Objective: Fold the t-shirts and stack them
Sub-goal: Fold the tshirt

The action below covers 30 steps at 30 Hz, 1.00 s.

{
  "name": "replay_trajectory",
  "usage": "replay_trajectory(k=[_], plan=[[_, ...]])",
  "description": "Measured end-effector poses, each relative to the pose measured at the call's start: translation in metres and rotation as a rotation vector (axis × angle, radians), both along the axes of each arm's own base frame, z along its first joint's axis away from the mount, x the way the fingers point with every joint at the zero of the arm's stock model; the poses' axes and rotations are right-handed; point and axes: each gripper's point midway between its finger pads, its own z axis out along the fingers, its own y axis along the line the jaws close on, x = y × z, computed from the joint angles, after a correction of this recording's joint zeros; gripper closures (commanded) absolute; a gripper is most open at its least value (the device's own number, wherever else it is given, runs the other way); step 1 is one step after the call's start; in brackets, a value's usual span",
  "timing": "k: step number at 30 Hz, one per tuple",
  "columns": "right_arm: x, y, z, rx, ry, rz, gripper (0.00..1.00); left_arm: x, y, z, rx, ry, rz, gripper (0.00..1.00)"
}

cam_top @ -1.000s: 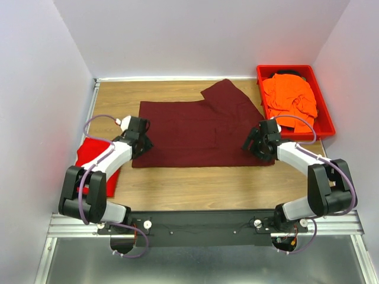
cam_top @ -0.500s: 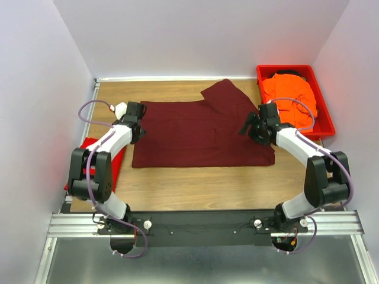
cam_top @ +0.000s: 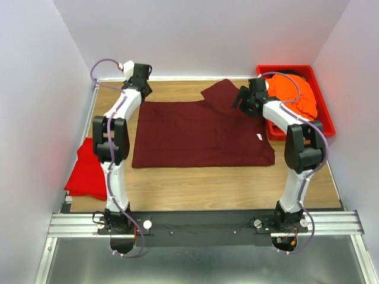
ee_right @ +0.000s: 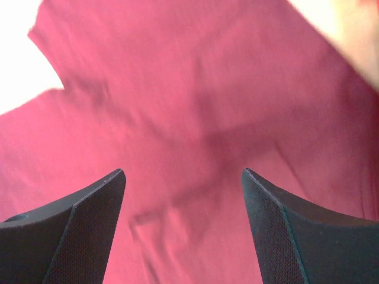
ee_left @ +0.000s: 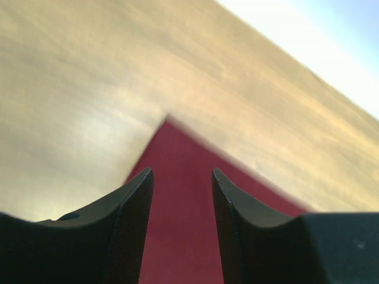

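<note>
The dark maroon t-shirt [cam_top: 201, 133] lies spread flat on the wooden table, one sleeve [cam_top: 222, 93] sticking out at the back. My left gripper [cam_top: 142, 92] hovers over the shirt's back left corner. In the left wrist view that corner [ee_left: 177, 154] shows between the open left gripper [ee_left: 182, 173], which grips nothing. My right gripper [cam_top: 241, 103] hangs wide open over the back right sleeve; maroon cloth [ee_right: 195, 89] fills the right wrist view beneath the right gripper [ee_right: 182, 173]. The bright red t-shirt [cam_top: 89, 171] lies folded flat at the table's left edge. The orange t-shirt [cam_top: 293, 94] sits in the bin.
A rigid red plastic bin [cam_top: 324, 121] stands at the back right corner and holds the orange shirt. White walls close in the table at the left, back and right. A small white tag [cam_top: 259, 137] shows on the maroon shirt's right side.
Both arms have stretched from the shirt's near corners to its far edge, the left to the back left corner and the right to the sleeve. The maroon shirt has not moved.
</note>
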Motion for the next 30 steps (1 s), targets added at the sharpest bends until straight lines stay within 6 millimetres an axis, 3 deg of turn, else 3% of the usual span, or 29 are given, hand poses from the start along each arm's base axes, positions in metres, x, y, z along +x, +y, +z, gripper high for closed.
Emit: replay_trajectory(k=[4, 7, 14, 17, 30], plan=[[0.038, 0.005, 0.007, -0.014, -0.054, 0.010, 0.15, 0.043, 0.009, 0.000, 0.083, -0.005, 0.001, 0.49], [0.053, 0.008, 0.013, -0.014, -0.083, 0.015, 0.16, 0.061, 0.018, -0.023, 0.134, 0.041, -0.012, 0.53], [0.067, 0.011, 0.013, -0.020, -0.099, 0.023, 0.17, 0.053, 0.031, -0.080, 0.187, 0.190, -0.038, 0.55], [0.070, 0.011, 0.008, -0.024, -0.097, 0.027, 0.17, 0.049, 0.033, -0.092, 0.190, 0.226, -0.048, 0.56], [0.071, 0.013, 0.005, -0.017, -0.098, 0.037, 0.18, 0.057, 0.020, -0.096, 0.142, 0.217, -0.110, 0.57]])
